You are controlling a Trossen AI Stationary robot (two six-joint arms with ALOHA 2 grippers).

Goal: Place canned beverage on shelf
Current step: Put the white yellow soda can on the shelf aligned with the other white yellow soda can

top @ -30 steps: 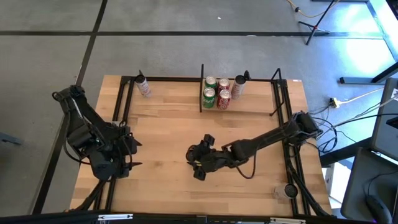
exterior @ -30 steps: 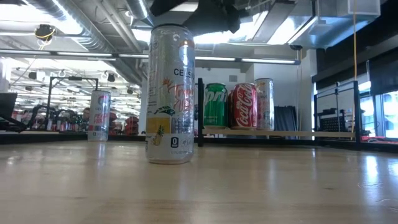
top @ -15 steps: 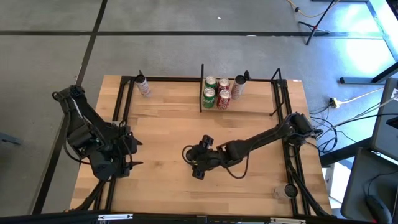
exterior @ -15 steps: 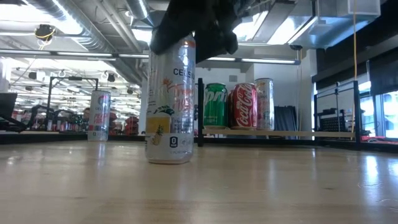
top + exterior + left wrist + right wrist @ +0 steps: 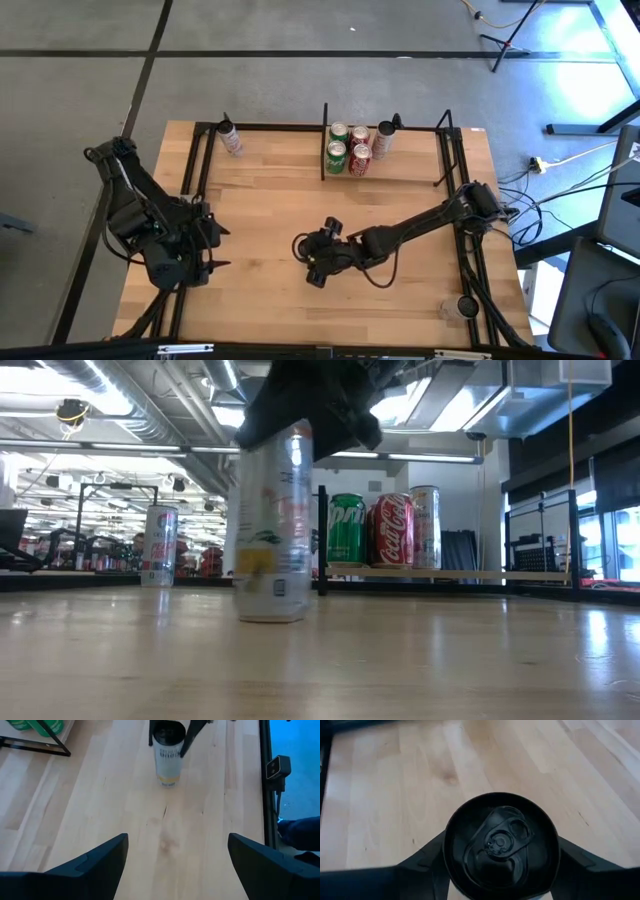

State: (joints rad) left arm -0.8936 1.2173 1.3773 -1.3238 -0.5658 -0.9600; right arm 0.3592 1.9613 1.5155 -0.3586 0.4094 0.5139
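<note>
A tall silver can (image 5: 272,530) stands upright on its base on the wooden tabletop, near the middle; it also shows in the left wrist view (image 5: 167,762) and, from above, in the right wrist view (image 5: 500,840). My right gripper (image 5: 315,262) is above it, its fingers down on either side of the can's upper part, shut on it. The shelf (image 5: 400,172) stands at the far edge and holds green cans (image 5: 337,150), red cans (image 5: 360,157) and a silver can (image 5: 384,138). My left gripper (image 5: 177,870) is open and empty at the table's left. My right gripper holds the tall silver can by the side wall just below its top rim (image 5: 156,742), between its two fingers (image 5: 427,860), one on each side. The fingers come from above, pointing down. The can stands upright with its base (image 5: 272,618) on the tabletop.
Another silver can (image 5: 230,138) stands at the far left of the table. A small grey round object (image 5: 462,305) sits near the front right corner. Bare tabletop (image 5: 270,200) lies between the held can and the shelf.
My right gripper has come down over the top of the tall silver can and gone a little toward the table's left edge. The can stays standing on the tabletop.
</note>
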